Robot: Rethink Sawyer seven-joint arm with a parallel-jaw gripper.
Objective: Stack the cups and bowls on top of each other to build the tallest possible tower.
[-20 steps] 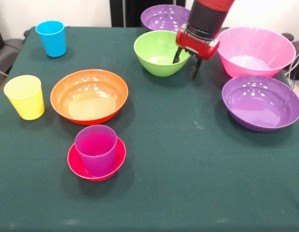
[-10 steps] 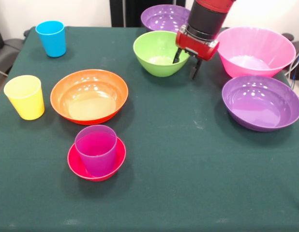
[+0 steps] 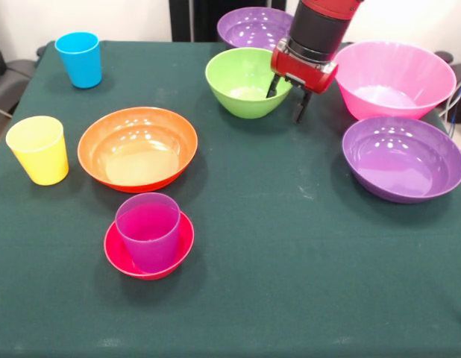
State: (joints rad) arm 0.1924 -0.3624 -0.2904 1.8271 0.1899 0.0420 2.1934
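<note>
My gripper (image 3: 286, 97) hangs over the right rim of the lime green bowl (image 3: 242, 78), open, one finger inside the bowl and one outside it. The tower is a purple cup (image 3: 148, 230) standing in the small red bowl (image 3: 117, 253) at the front left. The wide orange bowl (image 3: 137, 145) lies behind it. The yellow cup (image 3: 38, 149) and the blue cup (image 3: 79, 58) stand at the left. The big pink bowl (image 3: 394, 78) and two purple bowls (image 3: 402, 158) (image 3: 251, 26) lie at the right and back. The small orange bowl is out of view.
The dark green tablecloth (image 3: 290, 246) covers the table. The pink bowl sits close to the right of my gripper, and the far purple bowl sits just behind the lime green bowl.
The lime green bowl has slid slightly to the left. My gripper has shifted very little and stays astride the rim.
</note>
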